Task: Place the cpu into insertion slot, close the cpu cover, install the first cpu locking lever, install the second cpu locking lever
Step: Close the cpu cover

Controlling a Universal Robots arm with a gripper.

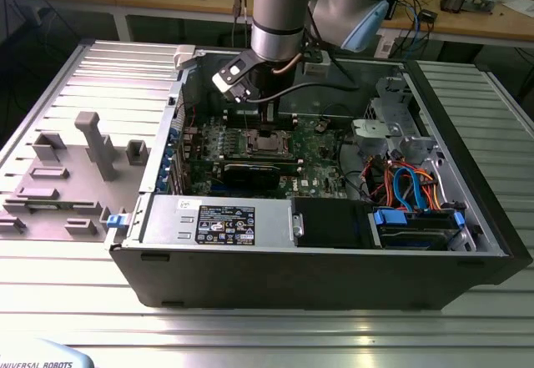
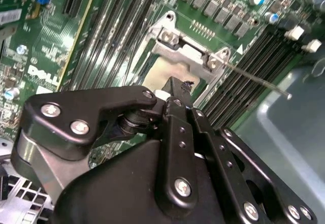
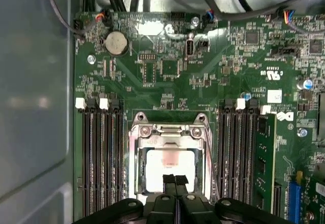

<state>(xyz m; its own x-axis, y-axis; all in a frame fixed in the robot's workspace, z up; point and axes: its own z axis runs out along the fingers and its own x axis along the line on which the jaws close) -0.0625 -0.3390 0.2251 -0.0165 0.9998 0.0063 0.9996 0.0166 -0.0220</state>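
In the exterior view my gripper [image 1: 268, 120] hangs just above the insertion slot [image 1: 265, 141] in the middle of the motherboard. In both wrist views the black fingers are pressed together with nothing between them, tips over the slot's near edge [image 3: 175, 179] [image 2: 175, 89]. The cpu [image 3: 170, 164] lies flat in the slot, its pale top showing through the window of the cpu cover [image 3: 136, 155]. The silvery cover lies down around it, hinged at the far side. A thin metal locking lever [image 2: 259, 82] sticks out free from one corner of the slot.
Rows of black memory slots [image 3: 101, 158] flank the slot on both sides, with a card [image 3: 264, 158] standing in one. Case walls [image 1: 467, 176] enclose the board. Cables and blue drive connectors [image 1: 405, 189] sit at the exterior view's right. A power supply [image 1: 221, 218] is at the front.
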